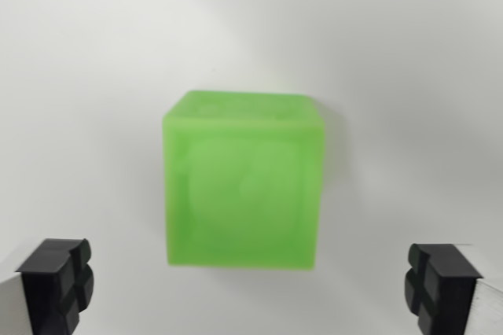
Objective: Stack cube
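Green cube (244, 182) on white table (94, 52), bare room on every edge, between wide-spread, empty fingers (56, 284).

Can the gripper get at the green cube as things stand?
Probably yes. The gripper is open, its fingers spread wider than the green cube, and nothing else lies on the white surface between them.

Translucent green cube (244, 182), upright, mid-frame

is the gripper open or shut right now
Open. The gripper has its two black fingers at opposite bottom corners of the wrist view, wide apart, with the green cube untouched above the gap.
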### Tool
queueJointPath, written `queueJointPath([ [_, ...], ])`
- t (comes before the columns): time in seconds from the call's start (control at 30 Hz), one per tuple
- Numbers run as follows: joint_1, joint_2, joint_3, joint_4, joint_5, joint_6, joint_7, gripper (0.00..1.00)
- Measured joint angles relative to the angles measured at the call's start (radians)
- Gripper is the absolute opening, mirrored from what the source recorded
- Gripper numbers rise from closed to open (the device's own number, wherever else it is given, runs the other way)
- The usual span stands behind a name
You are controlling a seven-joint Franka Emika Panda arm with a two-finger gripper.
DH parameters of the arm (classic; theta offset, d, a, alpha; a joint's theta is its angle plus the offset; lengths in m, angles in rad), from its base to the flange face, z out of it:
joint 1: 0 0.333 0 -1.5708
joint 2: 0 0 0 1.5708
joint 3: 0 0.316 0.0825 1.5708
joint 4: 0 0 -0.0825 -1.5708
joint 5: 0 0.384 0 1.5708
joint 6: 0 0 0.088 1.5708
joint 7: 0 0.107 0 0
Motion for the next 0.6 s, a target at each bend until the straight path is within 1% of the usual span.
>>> queueJointPath([
  [0.13,0.007,0.029,0.000,0.012,-0.002,0.016,-0.007,1.00],
  [0.43,0.010,0.105,-0.009,0.032,-0.009,0.071,-0.007,1.00],
  [0.6,0.015,0.131,-0.014,0.042,-0.011,0.087,-0.007,1.00],
])
